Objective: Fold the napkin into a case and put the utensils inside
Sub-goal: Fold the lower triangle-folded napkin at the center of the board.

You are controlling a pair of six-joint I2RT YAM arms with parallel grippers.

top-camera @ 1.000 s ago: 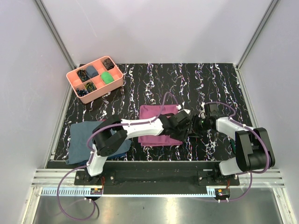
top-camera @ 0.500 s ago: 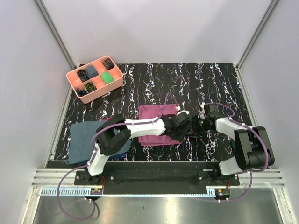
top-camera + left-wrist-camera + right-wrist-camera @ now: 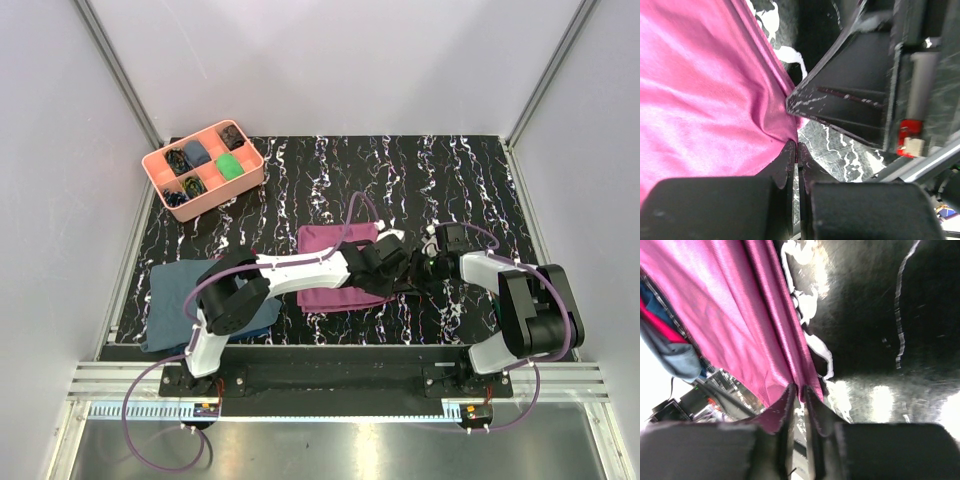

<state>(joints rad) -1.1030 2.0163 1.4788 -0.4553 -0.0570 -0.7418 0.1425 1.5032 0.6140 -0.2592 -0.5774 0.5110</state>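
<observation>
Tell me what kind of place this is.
Probably a robotics lab test cell: plain white panels on aluminium framing enclose a black marbled table, with left arm and right arm bolted to a rail at its near edge.

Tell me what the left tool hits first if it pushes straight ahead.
The left tool pinches the napkin edge; just beyond, probably a dark finger of the right tool, though depth is unclear.

The napkin (image 3: 335,268) lies mid-bench (image 3: 450,180), nearer the front edge. The tray (image 3: 228,192) sits in the far left corner, well apart from it. A cloth (image 3: 175,295) lies at the near left, beside the napkin and partly under the left arm. The left pincer (image 3: 794,146) and the right pincer (image 3: 799,389) meet at the napkin's right edge, the left nearer the front.
</observation>
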